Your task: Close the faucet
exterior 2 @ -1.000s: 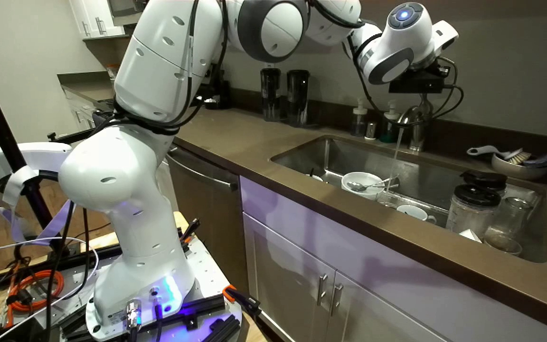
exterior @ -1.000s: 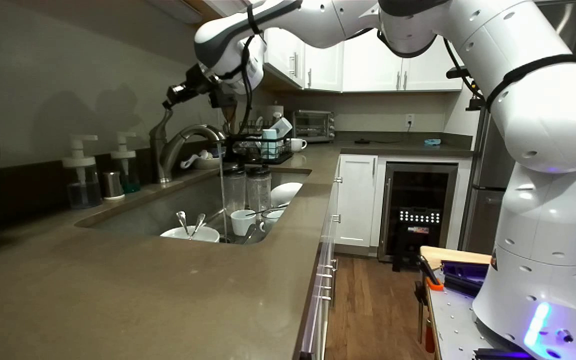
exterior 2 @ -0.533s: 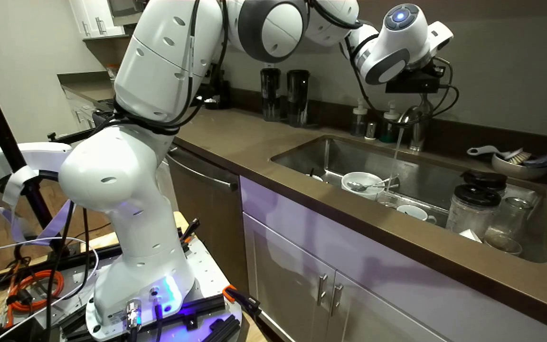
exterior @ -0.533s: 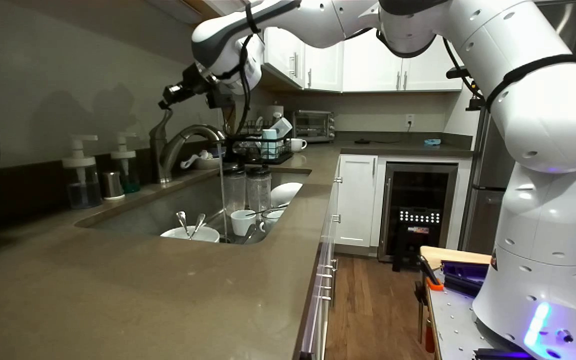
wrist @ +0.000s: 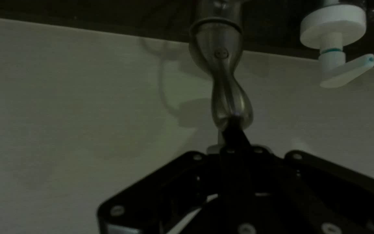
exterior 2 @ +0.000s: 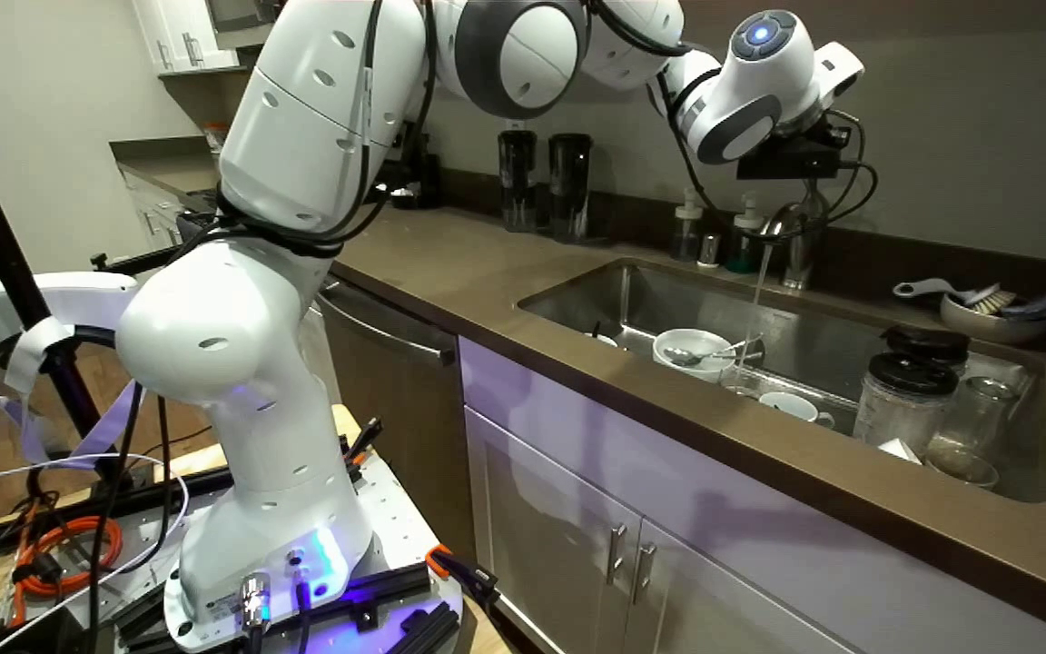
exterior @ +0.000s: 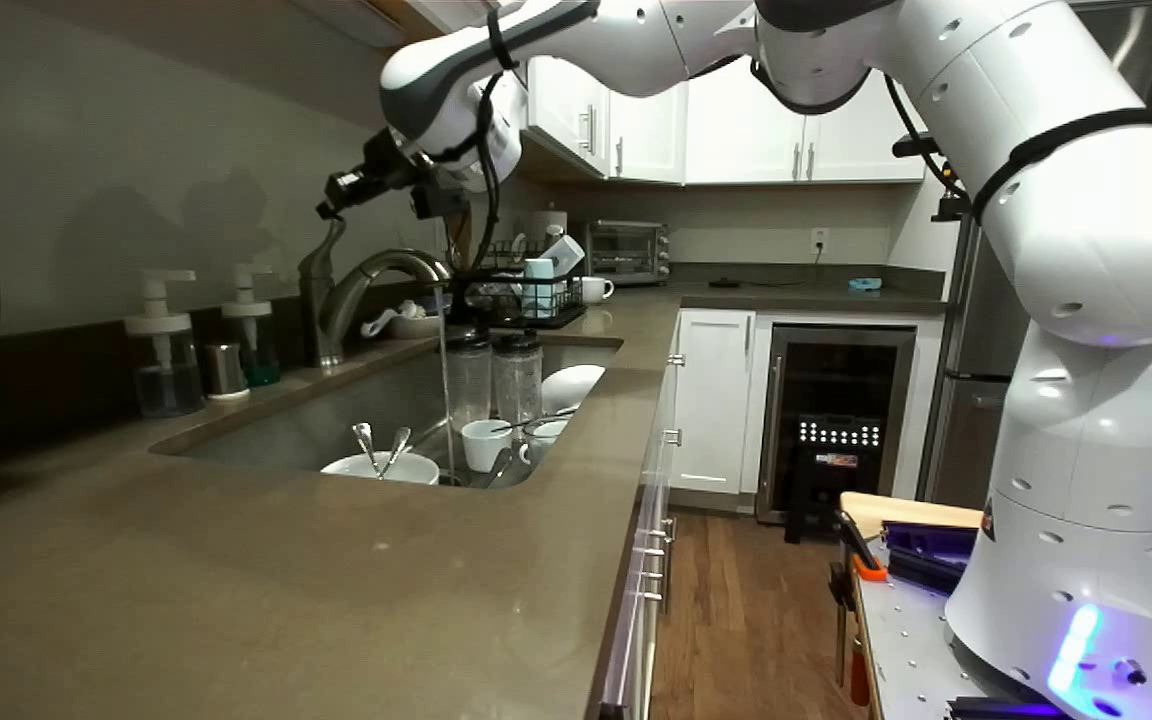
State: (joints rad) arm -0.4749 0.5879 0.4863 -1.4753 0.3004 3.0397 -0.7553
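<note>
Faucet (exterior: pixel 344 300), dark grey brushed-metal gooseneck, upright on the brown countertop (exterior 2: pixel 450 263) behind the stainless-steel sink (exterior 2: pixel 695 304). Thin stream of water (exterior: pixel 445 380) falling from its curved spout (exterior: pixel 411 261). In my wrist view the black gripper (wrist: pixel 234 128) has its jaws closed against each other, overlapping the end of the metal lever (wrist: pixel 230 102); in an exterior view I read them as touching its top, though how firmly I can't tell. White-topped pump bottle (wrist: pixel 333 27) near the faucet. In the sink: round white bowl (exterior 2: pixel 691 338) holding metal utensils (exterior 2: pixel 685 358), white mug (exterior 2: pixel 789 405), clear jars (exterior 2: pixel 900 404) with black lids.
</note>
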